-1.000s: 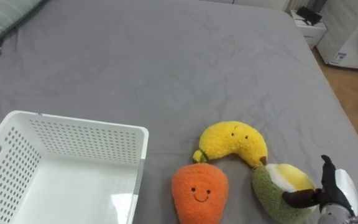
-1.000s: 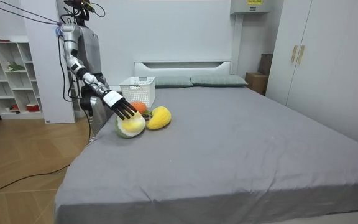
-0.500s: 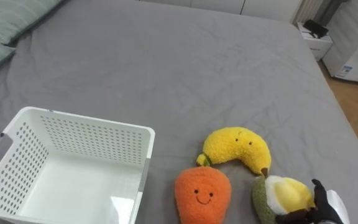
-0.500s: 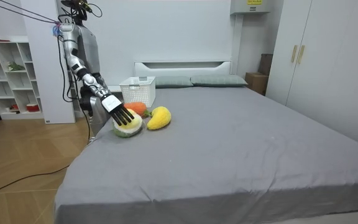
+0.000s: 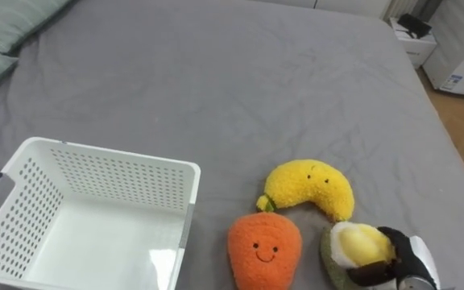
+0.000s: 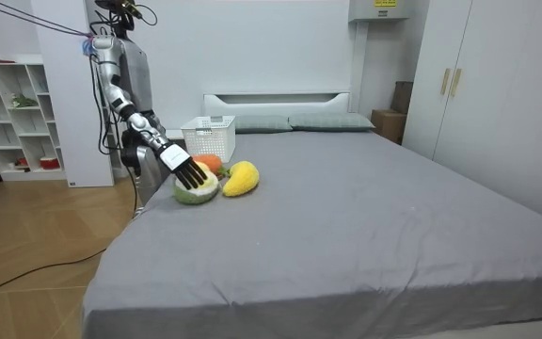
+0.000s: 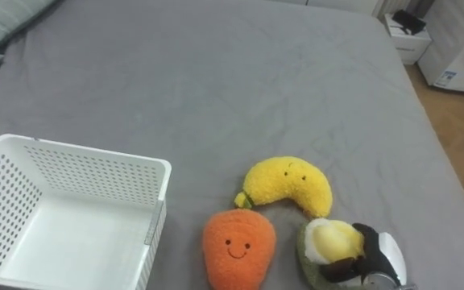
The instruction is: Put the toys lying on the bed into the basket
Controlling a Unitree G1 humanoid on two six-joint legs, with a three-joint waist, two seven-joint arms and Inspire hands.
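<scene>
Avocado toy [image 5: 354,243] lies on the gray bed [image 5: 216,80], near the carrot toy [image 5: 264,248] and just beside the banana toy [image 5: 308,187]. The right hand [image 5: 409,259] curls round it. A white basket [image 5: 111,173] sits to the left.

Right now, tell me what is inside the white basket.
Nothing shows inside the white basket: its bare floor holds no toys. Its near end is cut off by the picture's edge.
</scene>
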